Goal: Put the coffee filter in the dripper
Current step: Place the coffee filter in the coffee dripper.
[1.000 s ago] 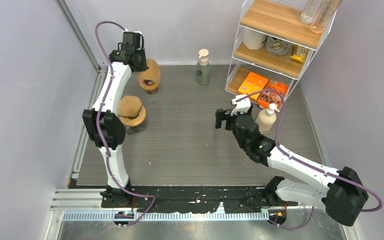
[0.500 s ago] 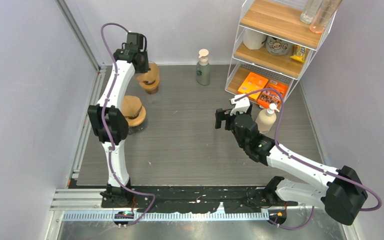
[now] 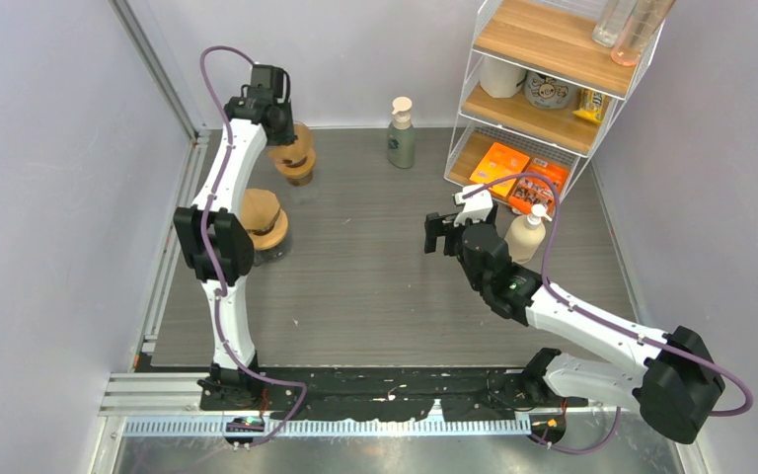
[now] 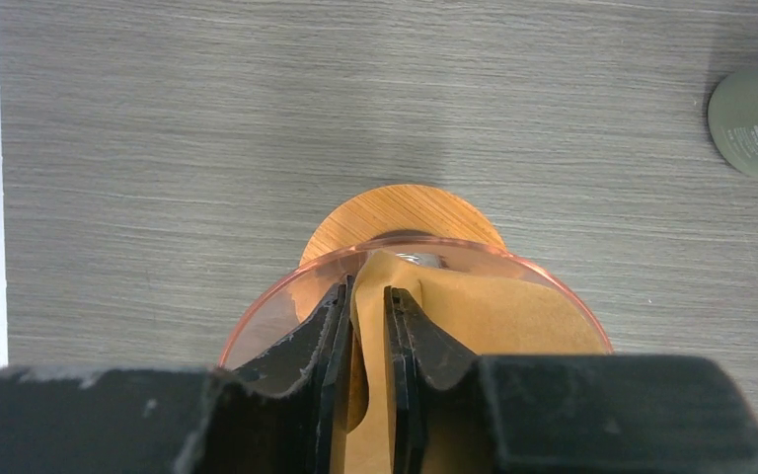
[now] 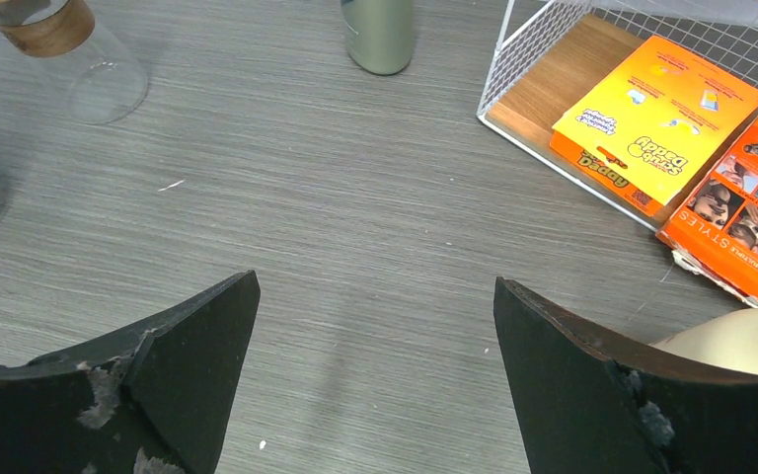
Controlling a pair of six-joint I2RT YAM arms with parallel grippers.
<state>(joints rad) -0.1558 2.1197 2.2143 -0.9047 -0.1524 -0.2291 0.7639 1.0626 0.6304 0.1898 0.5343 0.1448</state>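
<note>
Brown paper cone coffee filter (image 4: pixel 493 316): lies inside the clear amber-tinted cone dripper (image 4: pixel 262 326), which stands on a clear glass carafe with a wooden collar (image 4: pixel 405 209) at the far left of the grey wood-grain table (image 3: pixel 375 286). The paper lies mostly against the right side of the cone, with its upright fold between the fingers of the left gripper (image 4: pixel 367 296). Left gripper: fingers close together and reaching down into the cone, one on each side of the fold; whether they pinch the paper or have let go cannot be told. Right gripper (image 5: pixel 375 286): fingers wide apart, holding nothing, hanging over bare table well away from the dripper. Hazards, as judged: (1) if the paper clings to a finger pad, lifting the arm would probably drag the filter back out; (2) the filter looks bunched to one side and may stay lopsided or flop over the rim unless it is let go low and cleanly; (3) a finger leaving at a slant could catch the rim and tip or slide the dripper on the carafe. The sage-green pump bottle (image 4: pixel 755 128) stands near but apart.
</note>
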